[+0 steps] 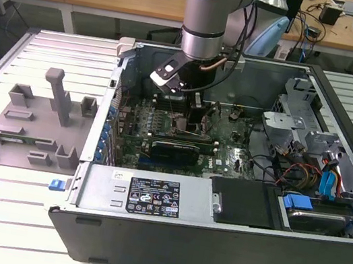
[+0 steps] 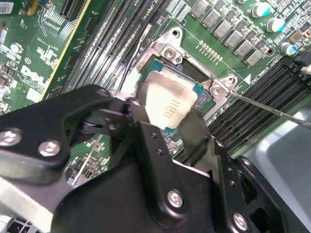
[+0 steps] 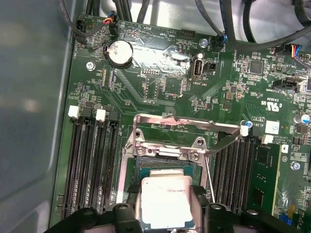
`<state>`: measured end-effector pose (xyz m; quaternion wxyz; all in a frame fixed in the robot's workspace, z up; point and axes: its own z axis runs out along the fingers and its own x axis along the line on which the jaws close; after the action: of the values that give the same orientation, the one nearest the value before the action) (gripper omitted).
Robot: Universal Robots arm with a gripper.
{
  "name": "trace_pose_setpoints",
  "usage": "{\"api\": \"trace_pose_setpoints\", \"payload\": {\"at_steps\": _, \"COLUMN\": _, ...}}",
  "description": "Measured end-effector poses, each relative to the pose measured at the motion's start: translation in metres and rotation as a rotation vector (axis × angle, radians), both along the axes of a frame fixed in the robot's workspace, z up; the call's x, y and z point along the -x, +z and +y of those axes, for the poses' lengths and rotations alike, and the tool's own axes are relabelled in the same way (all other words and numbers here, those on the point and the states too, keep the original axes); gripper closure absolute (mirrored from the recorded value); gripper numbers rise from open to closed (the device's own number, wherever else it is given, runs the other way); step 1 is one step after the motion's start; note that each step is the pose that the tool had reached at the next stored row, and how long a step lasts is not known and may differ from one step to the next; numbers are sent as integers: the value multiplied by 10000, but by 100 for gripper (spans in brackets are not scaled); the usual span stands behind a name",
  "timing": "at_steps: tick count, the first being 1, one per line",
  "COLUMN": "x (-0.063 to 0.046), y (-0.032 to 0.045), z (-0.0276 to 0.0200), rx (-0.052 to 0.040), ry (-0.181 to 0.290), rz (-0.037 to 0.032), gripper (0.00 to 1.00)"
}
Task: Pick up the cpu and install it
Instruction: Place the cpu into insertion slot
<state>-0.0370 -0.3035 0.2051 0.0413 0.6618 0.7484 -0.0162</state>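
In the exterior view, the arm reached down into an open computer case lying on a slatted table. Its gripper hung low over the green motherboard. A grey tray with upright blocks lay well apart, toward the exterior view's left.

In the second wrist view, the gripper was clamped on the cpu, with one black finger against one edge and the other against the opposite edge. The silvery chip sat directly over the socket. Whether it had bottomed out there could not be told. A thin metal lever slanted past beside the socket.

In the first wrist view, the gripper again pinched the cpu from both sides over the socket. The metal bracket stood swung open behind it, between the rows of memory slots.
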Motion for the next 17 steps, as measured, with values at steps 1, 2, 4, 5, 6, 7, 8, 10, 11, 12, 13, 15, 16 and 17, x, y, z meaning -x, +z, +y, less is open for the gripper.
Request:
{"api": "trace_pose_setpoints", "payload": {"at_steps": 1, "x": 0, "y": 0, "z": 0, "rx": -1, "ry": 0, "rz": -1, "gripper": 41}}
{"api": "trace_pose_setpoints", "payload": {"at_steps": 2, "x": 1, "y": 0, "z": 0, "rx": 0, "ry": -1, "rz": 0, "gripper": 41}}
{"api": "trace_pose_setpoints", "payload": {"at_steps": 4, "x": 1, "y": -7, "z": 0, "rx": -1, "ry": -1, "rz": -1, "gripper": 41}}
{"api": "trace_pose_setpoints", "payload": {"at_steps": 5, "x": 1, "y": -12, "z": 0, "rx": 0, "ry": 0, "rz": -1, "gripper": 41}}
{"api": "trace_pose_setpoints", "payload": {"at_steps": 6, "x": 1, "y": -16, "z": 0, "rx": 0, "ry": 0, "rz": 0, "gripper": 41}}
{"api": "trace_pose_setpoints", "payload": {"at_steps": 7, "x": 1, "y": -25, "z": 0, "rx": -1, "ry": 0, "rz": -1, "gripper": 41}}
{"api": "trace_pose_setpoints", "payload": {"at_steps": 8, "x": 1, "y": -35, "z": 0, "rx": 0, "ry": 0, "rz": -1, "gripper": 41}}
{"api": "trace_pose_setpoints", "payload": {"at_steps": 10, "x": 1, "y": -44, "z": 0, "rx": 0, "ry": 0, "rz": -1, "gripper": 41}}
{"api": "trace_pose_setpoints", "payload": {"at_steps": 11, "x": 1, "y": -47, "z": -1, "rx": 1, "ry": 0, "rz": 0, "gripper": 41}}
{"api": "trace_pose_setpoints", "payload": {"at_steps": 12, "x": 1, "y": -48, "z": -1, "rx": 2, "ry": 0, "rz": 1, "gripper": 41}}
{"api": "trace_pose_setpoints", "payload": {"at_steps": 13, "x": 1, "y": -49, "z": 0, "rx": 1, "ry": 0, "rz": 0, "gripper": 41}}
{"api": "trace_pose_setpoints", "payload": {"at_steps": 15, "x": 1, "y": -49, "z": 0, "rx": 0, "ry": 0, "rz": 0, "gripper": 41}}
{"api": "trace_pose_setpoints", "payload": {"at_steps": 16, "x": 1, "y": -48, "z": 0, "rx": -1, "ry": 0, "rz": -1, "gripper": 41}}
{"api": "trace_pose_setpoints", "payload": {"at_steps": 17, "x": 0, "y": -44, "z": 1, "rx": -2, "ry": 0, "rz": -2, "gripper": 41}}
